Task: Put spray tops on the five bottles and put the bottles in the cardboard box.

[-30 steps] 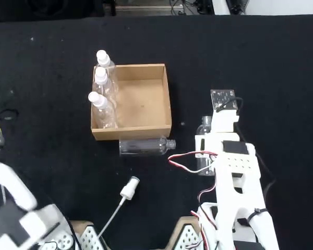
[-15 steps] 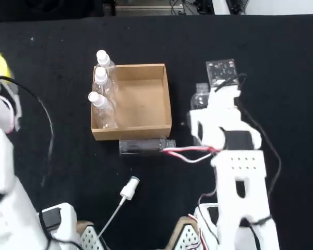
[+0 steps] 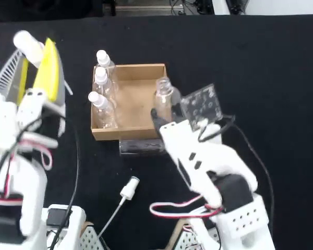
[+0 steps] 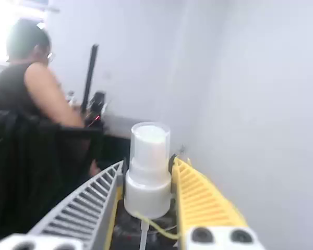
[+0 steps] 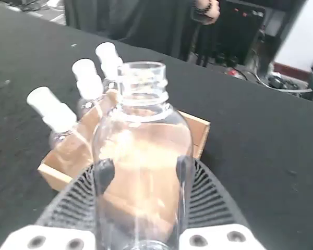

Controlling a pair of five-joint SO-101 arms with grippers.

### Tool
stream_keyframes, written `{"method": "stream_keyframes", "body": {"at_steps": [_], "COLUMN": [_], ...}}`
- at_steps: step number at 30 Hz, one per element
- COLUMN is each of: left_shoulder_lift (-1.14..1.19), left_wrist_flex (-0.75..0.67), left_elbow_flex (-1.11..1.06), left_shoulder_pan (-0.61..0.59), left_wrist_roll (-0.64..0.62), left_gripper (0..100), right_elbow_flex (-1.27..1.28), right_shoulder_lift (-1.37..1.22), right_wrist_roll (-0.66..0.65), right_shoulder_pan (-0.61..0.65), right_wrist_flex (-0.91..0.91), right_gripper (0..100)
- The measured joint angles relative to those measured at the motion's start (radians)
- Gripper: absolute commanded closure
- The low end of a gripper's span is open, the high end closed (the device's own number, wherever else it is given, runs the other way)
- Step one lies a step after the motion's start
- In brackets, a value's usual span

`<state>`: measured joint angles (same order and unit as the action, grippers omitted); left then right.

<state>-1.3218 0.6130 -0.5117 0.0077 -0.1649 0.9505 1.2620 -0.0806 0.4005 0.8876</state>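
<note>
Both arms have swung in over the black table (image 3: 261, 62). The right one has carried its bottle from well to the right of the box up to the box's right wall, and the left one has risen at the table's left side.

The right gripper (image 3: 164, 115) is closed around the belly of an open bottle (image 3: 164, 96), which is upright with a bare neck at the right wall of the cardboard box (image 3: 146, 99). Its fingers (image 5: 103, 174) press the clear sides. The left gripper (image 3: 34, 52) is raised well apart from the box, jaws pinched on a spray top (image 3: 26, 40).

Three capped bottles (image 3: 101, 99) stand along the box's left wall. A fifth bottle (image 3: 138, 147) lies on its side just in front of the box. A loose spray top (image 3: 129, 188) with its long tube lies nearer the arms.

The main risk, as I judge it, is the thin tube missing the narrow neck when top and bottle meet. A slight tilt of either would bend the tube or push the bottle askew in its grip. The right arm also reaches over the lying bottle and could roll it. Released now, the open bottle would go in uncapped.

The lying bottle's neck end is covered by the right arm, and the held top's tube is cut off at the edge of the left wrist view. I cannot tell whether the open bottle hangs inside the box wall or just outside it.
</note>
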Motion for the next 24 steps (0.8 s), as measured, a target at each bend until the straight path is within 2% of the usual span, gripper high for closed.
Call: {"method": "stream_keyframes", "body": {"at_steps": [8, 17, 24], "left_shoulder_lift": [-0.095, -0.104, -0.097], "left_wrist_flex": [-0.167, -0.377, -0.396], "left_elbow_flex": [-0.149, -0.299, -0.331], "left_shoulder_pan": [0.184, 0.376, 0.465], "left_wrist_roll": [0.0, 0.0, 0.0], "left_gripper": [87, 87, 88], "right_elbow_flex": [0.222, 0.282, 0.282], "right_shoulder_lift": [0.192, 0.239, 0.239], "right_wrist_roll": [0.002, 0.002, 0.002], "right_shoulder_pan": [0.15, 0.163, 0.163], "right_wrist_flex": [-0.126, -0.17, -0.17], "right_gripper": [98.7, 98.7, 98.7]}}
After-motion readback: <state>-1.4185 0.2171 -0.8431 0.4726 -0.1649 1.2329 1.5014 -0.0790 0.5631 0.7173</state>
